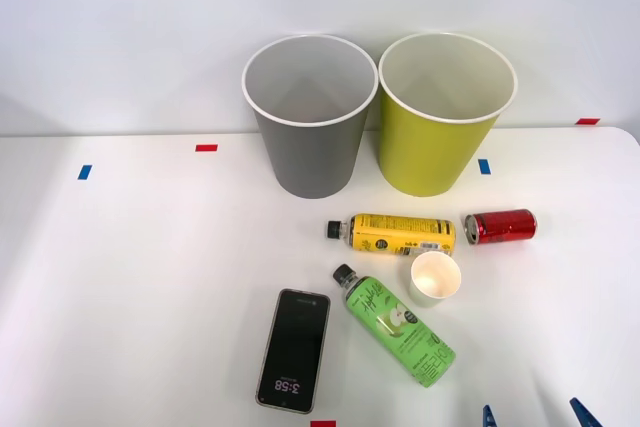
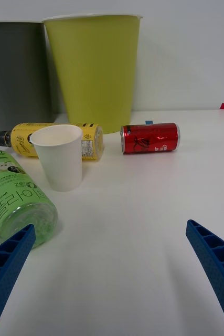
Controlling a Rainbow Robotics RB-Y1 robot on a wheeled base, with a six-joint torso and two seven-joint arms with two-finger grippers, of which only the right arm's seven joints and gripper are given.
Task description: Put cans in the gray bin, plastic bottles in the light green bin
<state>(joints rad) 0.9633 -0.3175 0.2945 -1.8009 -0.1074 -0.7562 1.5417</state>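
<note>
White table (image 1: 130,277) | gray bin (image 2: 14,73) cut off | hand (image 2: 112,273) open

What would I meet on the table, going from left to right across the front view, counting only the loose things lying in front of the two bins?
Phone → green bottle → paper cup → red can. The yellow bottle spans above the green bottle and the cup, so it has no clear place in the order.

Paper cup (image 1: 436,278) (upright), black phone (image 1: 294,350)
</note>
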